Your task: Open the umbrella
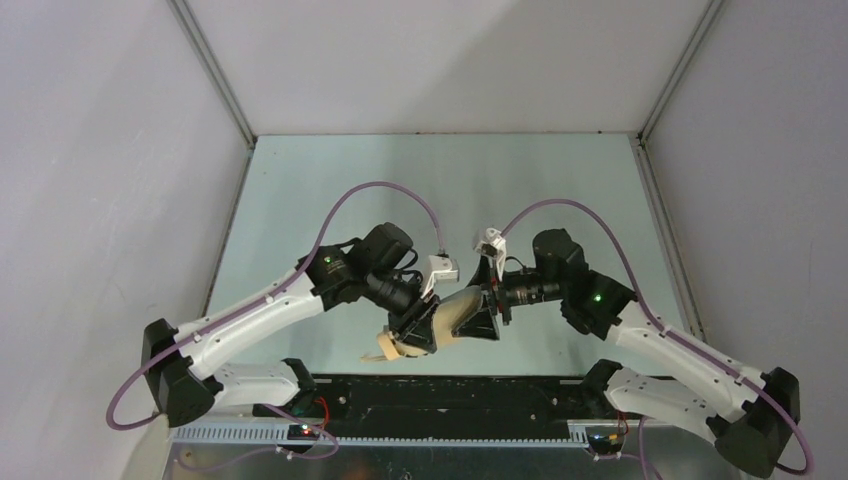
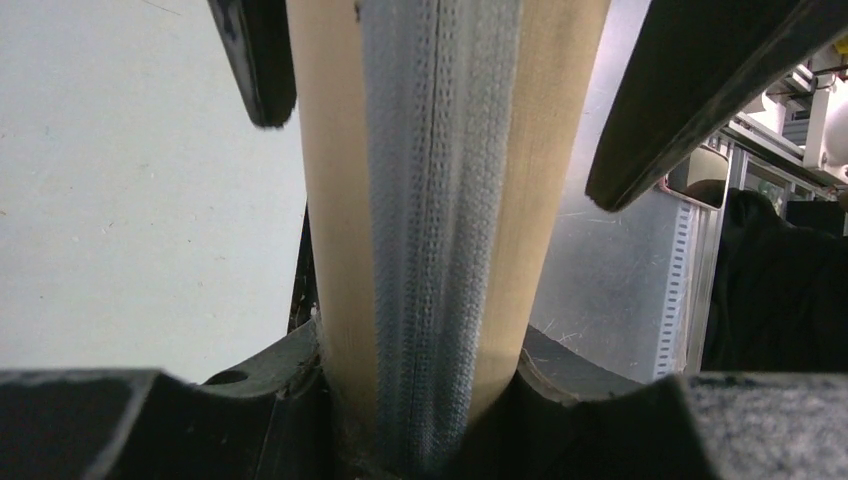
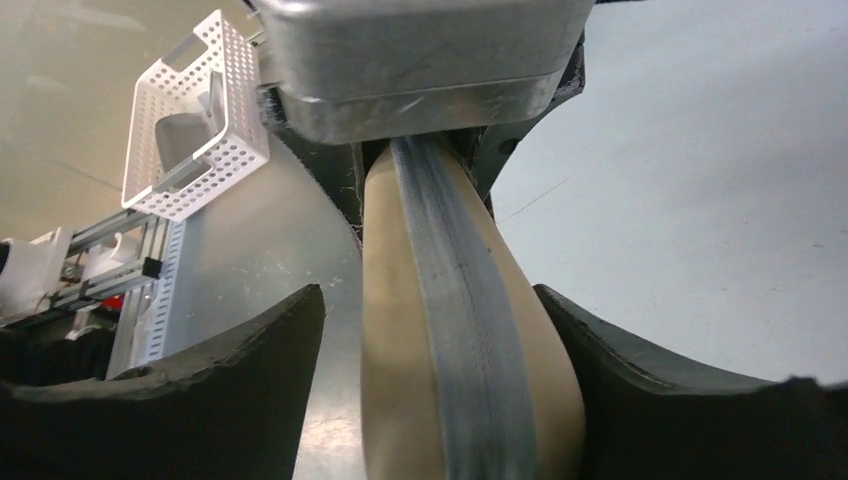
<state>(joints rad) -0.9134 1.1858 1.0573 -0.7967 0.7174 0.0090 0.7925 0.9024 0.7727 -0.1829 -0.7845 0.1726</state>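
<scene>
- My biggest worry is a drop. The umbrella (image 1: 458, 316) is folded and sits between the two arms over the near middle of the table (image 1: 300, 200). Only the left gripper (image 2: 435, 150) holds it, clamped around the fabric body, so any slip there lets it fall.
- The right gripper (image 3: 428, 298) has its jaws spread either side of the bundle, touching nothing. Closing off-centre could twist the umbrella in the left grip.
- A grey strip (image 3: 465, 330), probably the closing strap, runs along the fabric. I cannot tell whether it is fastened, and pulling against it could strain the ribs.
</scene>
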